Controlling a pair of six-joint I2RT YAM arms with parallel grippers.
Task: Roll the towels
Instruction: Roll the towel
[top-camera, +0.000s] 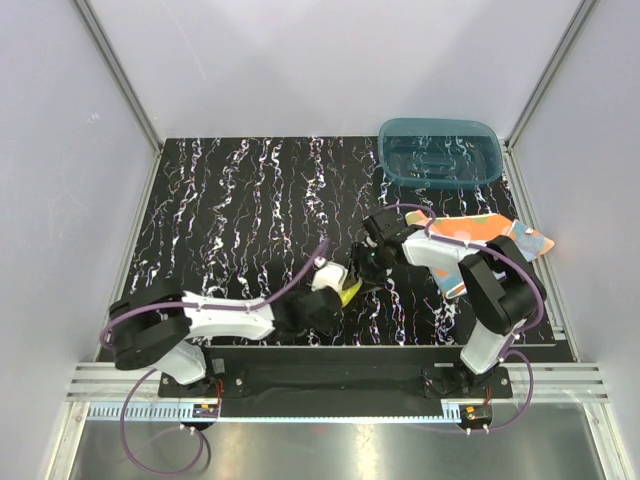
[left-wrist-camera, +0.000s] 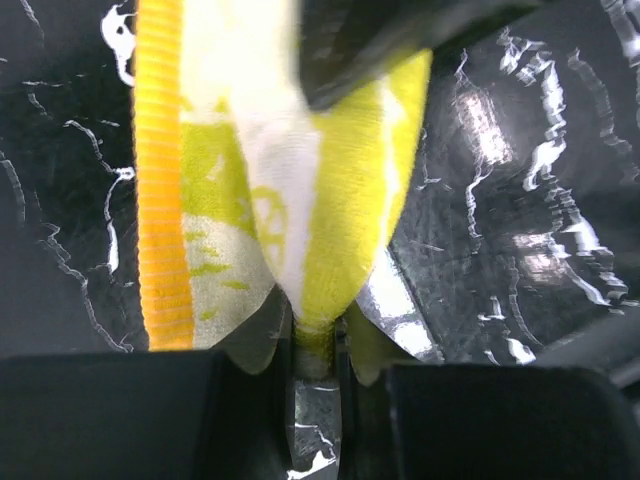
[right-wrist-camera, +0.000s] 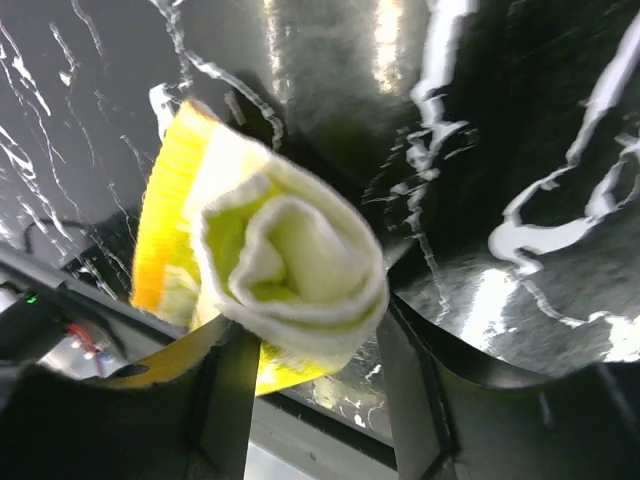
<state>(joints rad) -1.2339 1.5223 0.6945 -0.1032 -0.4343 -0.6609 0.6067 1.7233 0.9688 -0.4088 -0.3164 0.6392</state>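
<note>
Yellow towel (right-wrist-camera: 300, 270) rolled, left hand (left-wrist-camera: 315, 345) pinching edge

The left arm (top-camera: 215, 318) and right arm (top-camera: 480, 275) wear glossy white shells over their long links, with bulky black housings at every joint. A purple cable (top-camera: 303, 275) loops along each one from base to wrist. Both bases sit on a black plate (top-camera: 330, 368) fixed to a silver slotted rail (top-camera: 330, 397). The left tool (left-wrist-camera: 315, 400) and right tool (right-wrist-camera: 320, 400) have flat, matt black fingers.
</note>
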